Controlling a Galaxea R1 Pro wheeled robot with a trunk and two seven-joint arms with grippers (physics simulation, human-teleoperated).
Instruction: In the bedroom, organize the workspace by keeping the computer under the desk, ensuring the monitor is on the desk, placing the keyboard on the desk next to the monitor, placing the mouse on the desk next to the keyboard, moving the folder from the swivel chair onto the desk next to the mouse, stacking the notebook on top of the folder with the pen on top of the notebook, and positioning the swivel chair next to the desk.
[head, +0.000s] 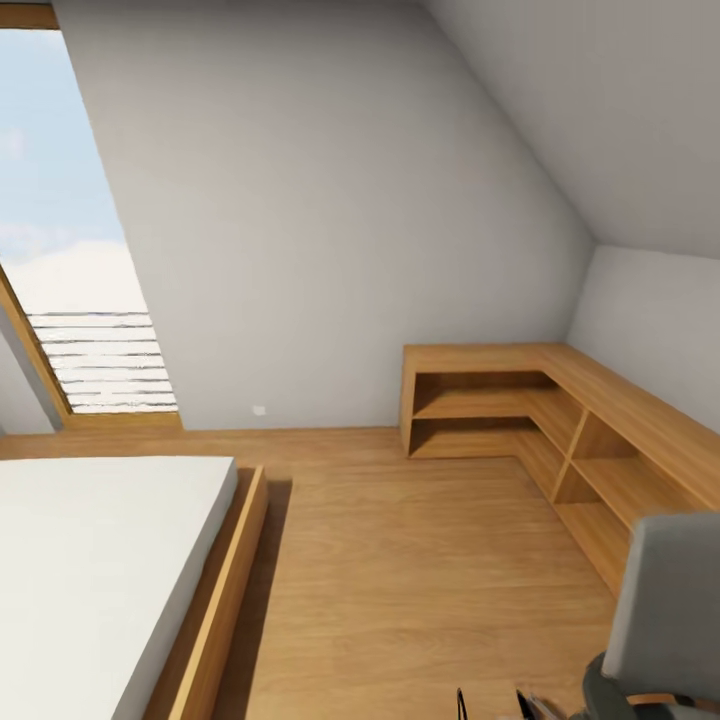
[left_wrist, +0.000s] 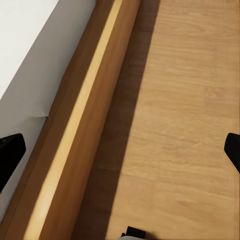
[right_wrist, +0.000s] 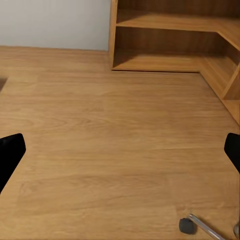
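The grey swivel chair (head: 665, 610) stands at the lower right of the head view, its padded back facing me and its seat cut off by the frame edge. One of its casters (right_wrist: 186, 226) on a chrome leg shows in the right wrist view. My left gripper (left_wrist: 120, 152) is open above the wooden floor beside the bed frame, with nothing between its fingers. My right gripper (right_wrist: 120, 152) is open over bare floor, also holding nothing. The desk, computer, monitor, keyboard, mouse, folder, notebook and pen are out of view.
A bed with a white mattress (head: 90, 560) and a wooden frame (head: 225, 610) lies at the left. A low wooden corner shelf (head: 540, 420) runs along the right walls. A tall window (head: 70, 260) is at the far left. Wooden floor (head: 400, 560) lies between bed and shelf.
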